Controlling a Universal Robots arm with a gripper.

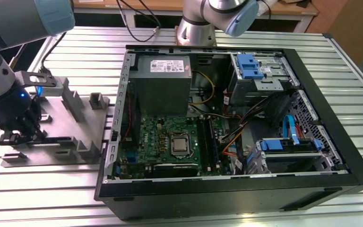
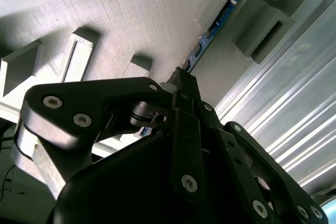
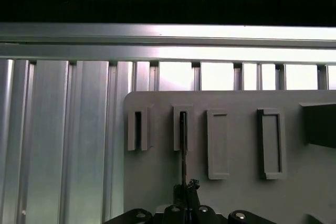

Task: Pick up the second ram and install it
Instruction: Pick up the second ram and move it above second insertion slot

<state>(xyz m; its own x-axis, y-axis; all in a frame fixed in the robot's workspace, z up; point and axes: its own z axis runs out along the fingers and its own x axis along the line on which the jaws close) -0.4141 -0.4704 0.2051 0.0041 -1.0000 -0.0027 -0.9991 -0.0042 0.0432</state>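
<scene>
At the exterior view's left, low in the frame, the gripper (image 1: 16, 137) sits down on the grey plate (image 1: 49, 155) on the slatted table (image 1: 43, 198), well apart from the open computer case (image 1: 232, 189). In both wrist views the memory stick (image 2: 209, 34) (image 3: 184, 145) stands on edge in a grey block's slot (seen as a thin line in the first wrist view). The gripper (image 2: 181, 80) (image 3: 187, 188) is drawn narrow, pinching the stick near its middle.
</scene>
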